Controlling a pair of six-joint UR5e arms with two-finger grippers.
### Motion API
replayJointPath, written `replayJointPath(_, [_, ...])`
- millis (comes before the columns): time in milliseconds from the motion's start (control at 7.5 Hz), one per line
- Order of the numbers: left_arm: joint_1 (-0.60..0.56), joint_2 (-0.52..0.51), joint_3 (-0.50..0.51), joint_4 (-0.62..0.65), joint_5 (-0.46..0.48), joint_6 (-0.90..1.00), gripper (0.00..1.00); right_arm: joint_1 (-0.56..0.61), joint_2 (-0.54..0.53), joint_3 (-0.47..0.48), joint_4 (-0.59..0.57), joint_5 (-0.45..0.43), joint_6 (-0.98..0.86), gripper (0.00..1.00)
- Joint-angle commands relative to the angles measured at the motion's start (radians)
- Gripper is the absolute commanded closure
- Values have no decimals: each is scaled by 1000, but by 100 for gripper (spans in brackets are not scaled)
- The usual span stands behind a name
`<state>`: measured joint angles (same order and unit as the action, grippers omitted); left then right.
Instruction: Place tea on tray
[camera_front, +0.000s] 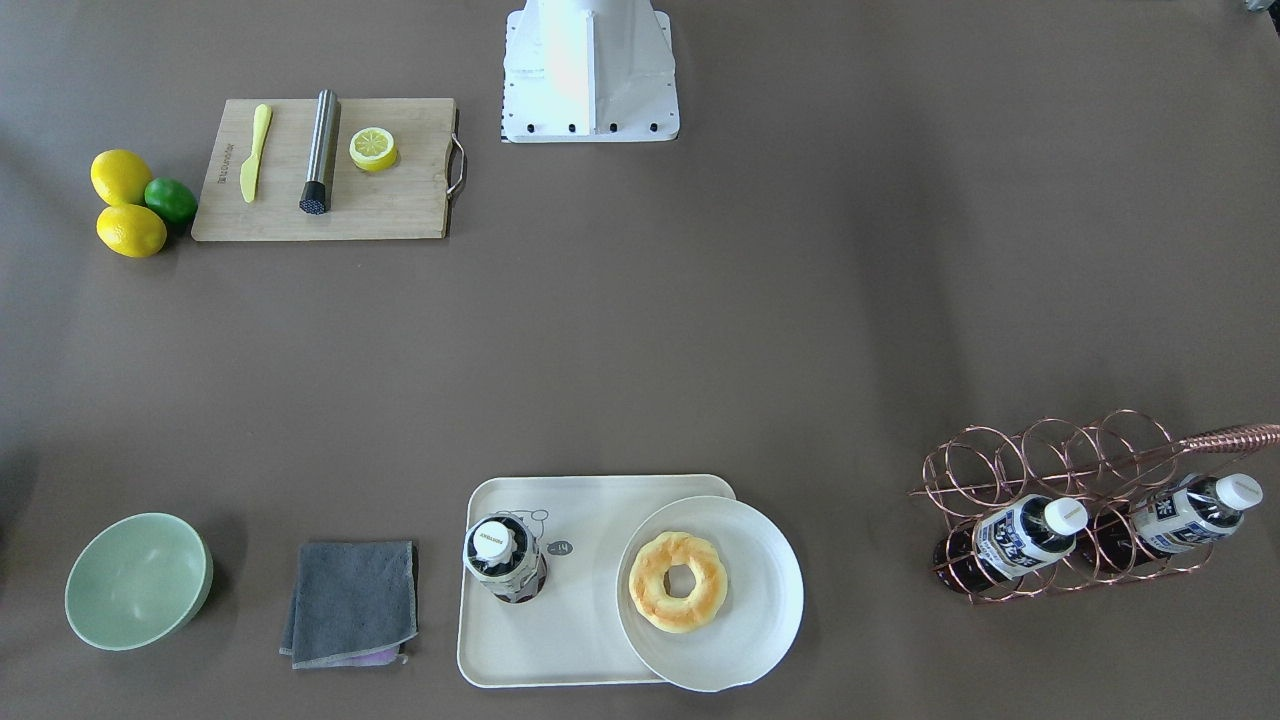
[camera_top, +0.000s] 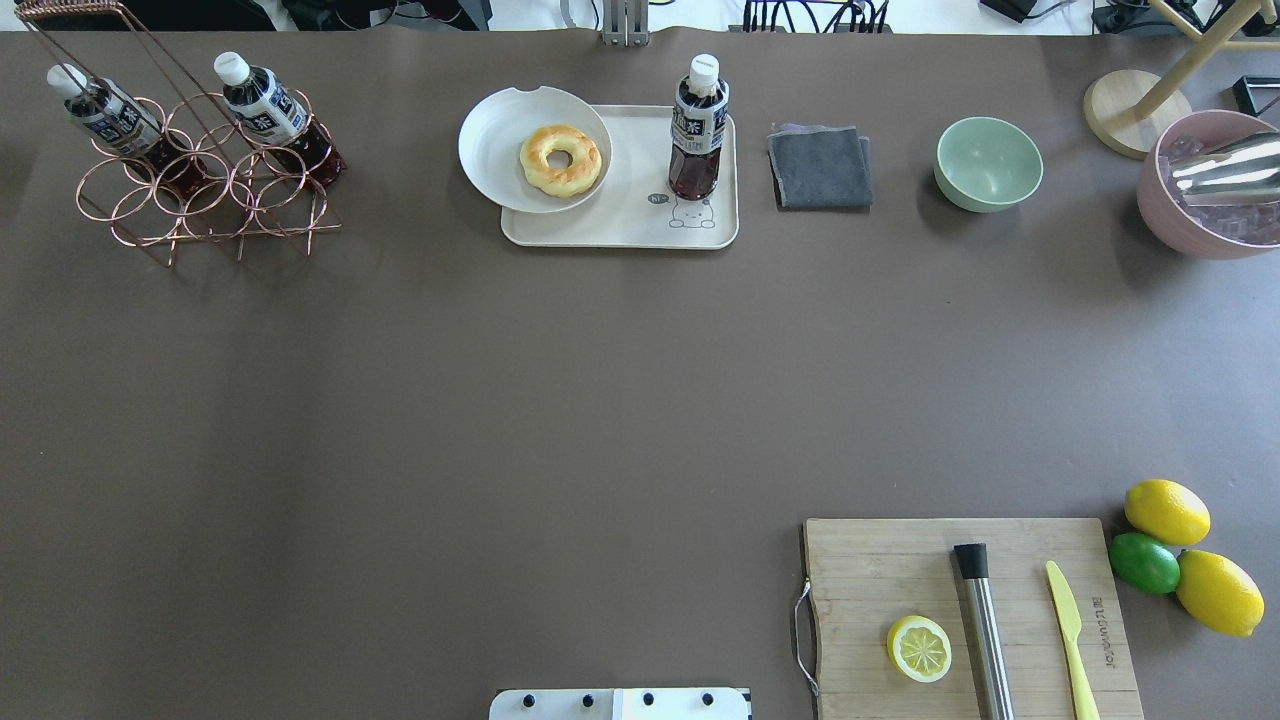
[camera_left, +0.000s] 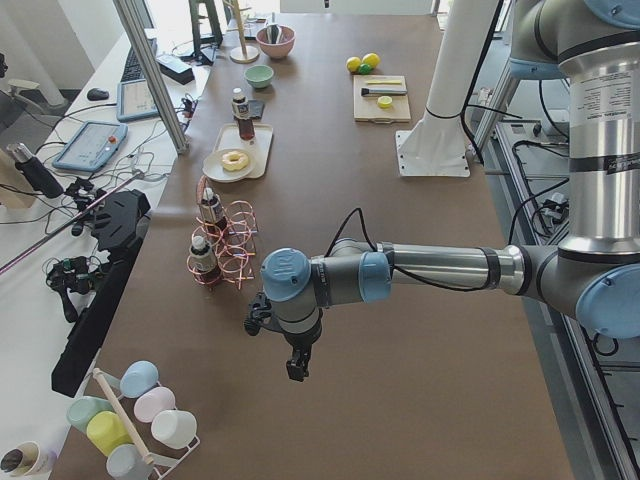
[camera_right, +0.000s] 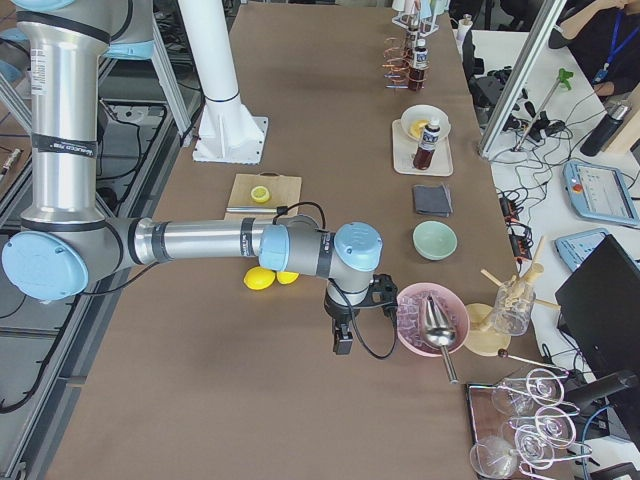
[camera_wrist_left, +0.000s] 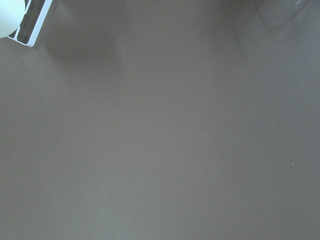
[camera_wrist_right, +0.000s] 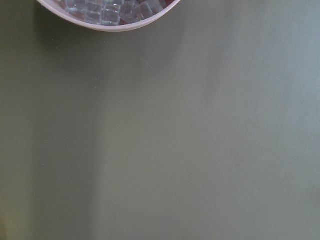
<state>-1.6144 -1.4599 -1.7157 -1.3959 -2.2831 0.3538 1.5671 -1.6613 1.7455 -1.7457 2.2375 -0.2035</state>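
1. Brown table (camera_top: 600, 400) fills the overhead view, with most items lined along its top edge.
2. Upper middle: the tea (camera_top: 697, 130) stands upright, cap up, on the tray (camera_top: 620, 228), at its right end just above the printed bear. The task looks complete.
3. A round plate (camera_top: 490, 150) holding a doughnut (camera_top: 560, 158) overlaps the tray's left end, which likely explains why the bottle sits on the free right side.
4. Upper left: a copper wire rack (camera_top: 200, 215) cradles two matching bottles, slanted.
5. In the side views, the left gripper (camera_left: 297, 368) and right gripper (camera_right: 342, 343) hang over bare table, well apart from the tray. I cannot tell whether either claw is wide or narrow.
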Motion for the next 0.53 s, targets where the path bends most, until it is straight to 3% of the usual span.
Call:
replayJointPath(0, [-7,1,1,0,1,-1,2,1,-2,6,0,4,3,0])
replayJointPath(400, [-33,26,-5,-5,-3,2,2,1,-3,6,0,24,-1,0])
